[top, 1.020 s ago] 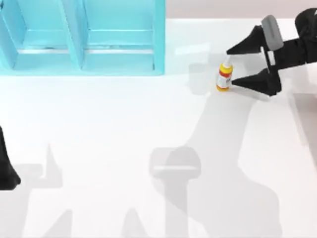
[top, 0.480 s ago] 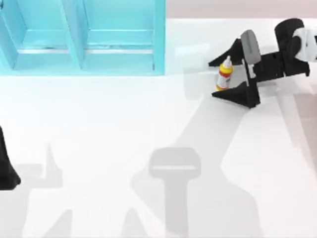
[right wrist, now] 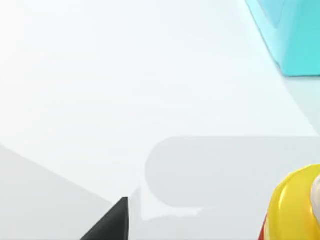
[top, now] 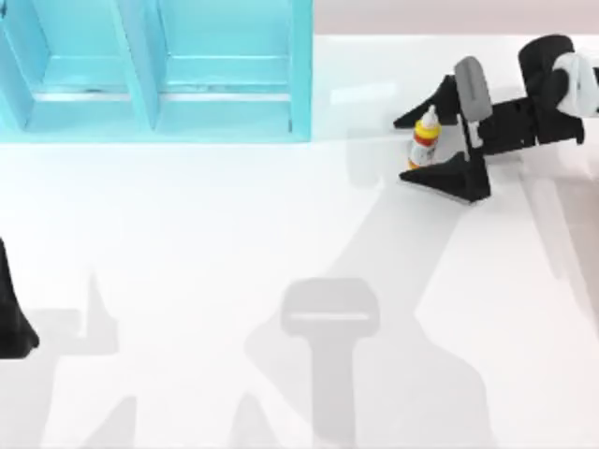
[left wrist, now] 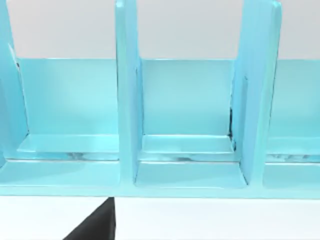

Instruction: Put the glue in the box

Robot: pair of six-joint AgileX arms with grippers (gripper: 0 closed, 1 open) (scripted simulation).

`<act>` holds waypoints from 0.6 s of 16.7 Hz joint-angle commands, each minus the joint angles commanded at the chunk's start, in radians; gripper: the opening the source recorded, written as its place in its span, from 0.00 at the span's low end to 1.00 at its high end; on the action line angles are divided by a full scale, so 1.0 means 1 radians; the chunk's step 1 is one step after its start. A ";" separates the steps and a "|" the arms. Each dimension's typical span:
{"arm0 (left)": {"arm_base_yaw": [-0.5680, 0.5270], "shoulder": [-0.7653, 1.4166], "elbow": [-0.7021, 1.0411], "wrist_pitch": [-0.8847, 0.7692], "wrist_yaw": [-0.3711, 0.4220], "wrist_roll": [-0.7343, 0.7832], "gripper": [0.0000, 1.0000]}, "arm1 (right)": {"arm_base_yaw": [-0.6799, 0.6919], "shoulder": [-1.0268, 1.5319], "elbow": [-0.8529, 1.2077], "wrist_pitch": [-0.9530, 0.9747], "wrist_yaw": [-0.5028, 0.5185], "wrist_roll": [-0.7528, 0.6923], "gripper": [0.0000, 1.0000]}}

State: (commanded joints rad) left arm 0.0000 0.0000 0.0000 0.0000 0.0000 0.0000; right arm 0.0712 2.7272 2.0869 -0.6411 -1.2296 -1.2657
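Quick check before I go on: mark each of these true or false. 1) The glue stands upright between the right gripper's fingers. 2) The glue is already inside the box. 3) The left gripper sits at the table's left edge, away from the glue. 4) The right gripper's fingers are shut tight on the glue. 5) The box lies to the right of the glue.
1) True: the glue stands upright on the table, between the fingers of the right gripper.
2) False: it stands on the table, outside the blue box.
3) True: the left gripper sits at the left edge.
4) False: the fingers are spread, with gaps around the bottle.
5) False: the box lies to its left.
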 joint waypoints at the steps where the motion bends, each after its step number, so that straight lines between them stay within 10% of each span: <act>1: 0.000 0.000 0.000 0.000 0.000 0.000 1.00 | 0.000 0.000 0.000 0.000 0.000 0.000 0.70; 10: 0.000 0.000 0.000 0.000 0.000 0.000 1.00 | 0.000 0.000 0.000 0.000 0.000 0.000 0.02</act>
State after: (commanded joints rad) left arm 0.0000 0.0000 0.0000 0.0000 0.0000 0.0000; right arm 0.0712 2.7272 2.0869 -0.6411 -1.2296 -1.2657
